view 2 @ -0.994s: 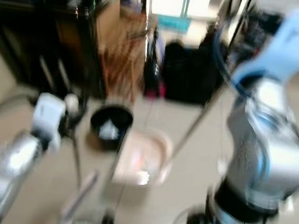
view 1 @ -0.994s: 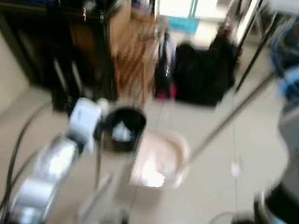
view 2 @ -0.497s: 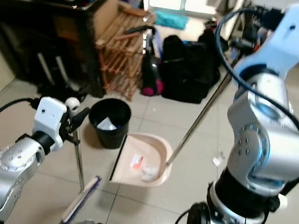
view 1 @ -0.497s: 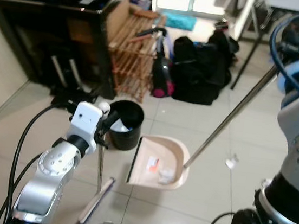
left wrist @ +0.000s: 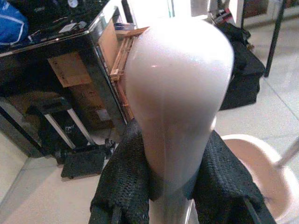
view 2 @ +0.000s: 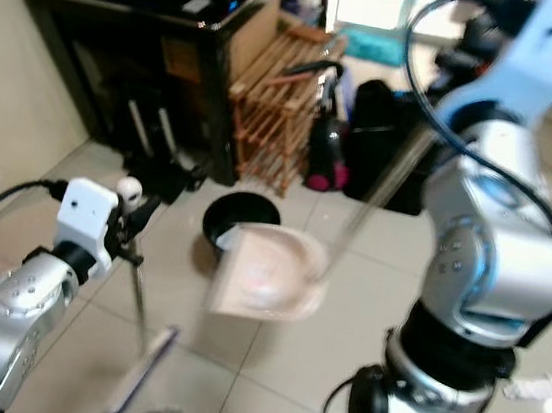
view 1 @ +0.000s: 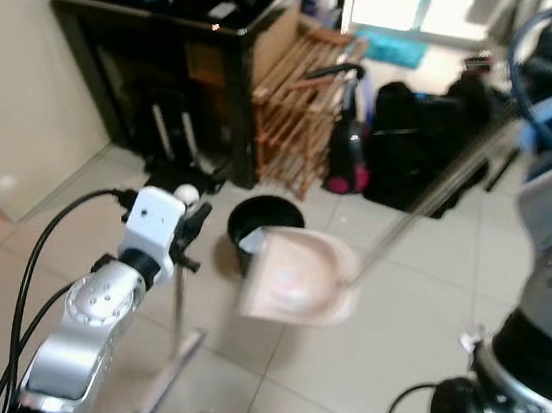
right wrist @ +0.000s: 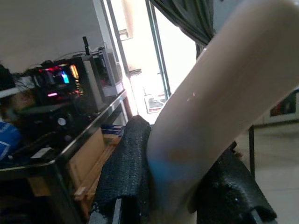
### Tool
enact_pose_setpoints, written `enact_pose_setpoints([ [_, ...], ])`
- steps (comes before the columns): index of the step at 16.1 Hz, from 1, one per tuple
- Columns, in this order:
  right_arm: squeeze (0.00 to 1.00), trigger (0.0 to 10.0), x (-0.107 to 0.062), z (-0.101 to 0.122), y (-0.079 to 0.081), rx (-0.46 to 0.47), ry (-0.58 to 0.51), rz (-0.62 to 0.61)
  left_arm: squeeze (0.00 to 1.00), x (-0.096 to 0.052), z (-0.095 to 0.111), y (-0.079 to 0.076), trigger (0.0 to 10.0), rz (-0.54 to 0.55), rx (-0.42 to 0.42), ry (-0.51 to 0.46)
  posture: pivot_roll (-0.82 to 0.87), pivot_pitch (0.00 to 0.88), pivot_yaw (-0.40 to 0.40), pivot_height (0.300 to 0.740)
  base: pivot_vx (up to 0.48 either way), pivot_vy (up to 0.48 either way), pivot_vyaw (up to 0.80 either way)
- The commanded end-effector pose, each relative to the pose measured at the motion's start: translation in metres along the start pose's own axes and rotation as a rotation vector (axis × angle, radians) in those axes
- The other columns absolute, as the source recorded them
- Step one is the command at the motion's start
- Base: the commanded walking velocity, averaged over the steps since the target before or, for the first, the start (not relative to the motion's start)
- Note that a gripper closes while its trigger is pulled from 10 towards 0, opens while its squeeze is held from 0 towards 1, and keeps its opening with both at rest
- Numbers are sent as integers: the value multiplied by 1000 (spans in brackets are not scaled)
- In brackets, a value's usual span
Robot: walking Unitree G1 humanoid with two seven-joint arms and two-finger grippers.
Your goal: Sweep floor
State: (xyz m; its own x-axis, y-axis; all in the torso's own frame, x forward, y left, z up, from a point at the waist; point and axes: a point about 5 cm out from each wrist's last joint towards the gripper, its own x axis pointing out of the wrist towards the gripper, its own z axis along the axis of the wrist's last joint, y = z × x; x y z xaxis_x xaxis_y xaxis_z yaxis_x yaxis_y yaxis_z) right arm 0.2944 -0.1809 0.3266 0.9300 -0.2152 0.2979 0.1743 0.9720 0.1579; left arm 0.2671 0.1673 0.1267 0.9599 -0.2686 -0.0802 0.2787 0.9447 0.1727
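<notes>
Since half a second ago the pink dustpan [view 1: 297, 278] has come up off the tiles and now hangs blurred at centre frame, overlapping the rim of the black bin [view 1: 264, 223] — earlier it lay flat just right of the bin with scraps in it. Its long metal pole [view 1: 439, 191] slants toward the upper right, where the right gripper [right wrist: 187, 186] has both black fingers pressed against the pale handle end. At left of centre the left gripper [left wrist: 175, 184] is clamped around the rounded pale top of the broom [view 1: 175, 335], whose thin shaft drops to a brush head on the floor at lower centre. A wooden rack [view 1: 303, 109] and black bags [view 1: 419, 149] stand in the upper middle — beside a dark cabinet [view 1: 173, 63].
</notes>
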Motion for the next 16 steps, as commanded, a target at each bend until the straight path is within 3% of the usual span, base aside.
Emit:
enact_pose_setpoints([
  [1, 0, 10000, 0, 8, 12, 39, -45, 53, 0, -1, 7, 7, 10000, 23, 32, -21, -19, 84, 42, 740, 364, 0, 0],
  [4, 0, 10000, 5, 9, 12, -3, -60, 58, 0, 2, 6, 9, 10000, 31, 31, -22, -20, 75, 39, 740, 370, 0, 154],
  [8, 0, 10000, 7, 7, 17, 3, -69, 81, 0, 3, 4, 9, 10000, 30, 29, -22, -17, 59, 37, 740, 372, 0, 800],
  [9, 0, 10000, 7, 9, 19, 39, -87, 85, 0, 3, 3, 10, 10000, 33, 29, -22, -17, 53, 33, 740, 368, 0, 0],
  [16, 0, 10000, 16, 10, 24, 66, -108, 95, 0, 0, -2, 13, 10000, 48, 26, -13, -5, 57, 25, 740, 372, 0, 0],
])
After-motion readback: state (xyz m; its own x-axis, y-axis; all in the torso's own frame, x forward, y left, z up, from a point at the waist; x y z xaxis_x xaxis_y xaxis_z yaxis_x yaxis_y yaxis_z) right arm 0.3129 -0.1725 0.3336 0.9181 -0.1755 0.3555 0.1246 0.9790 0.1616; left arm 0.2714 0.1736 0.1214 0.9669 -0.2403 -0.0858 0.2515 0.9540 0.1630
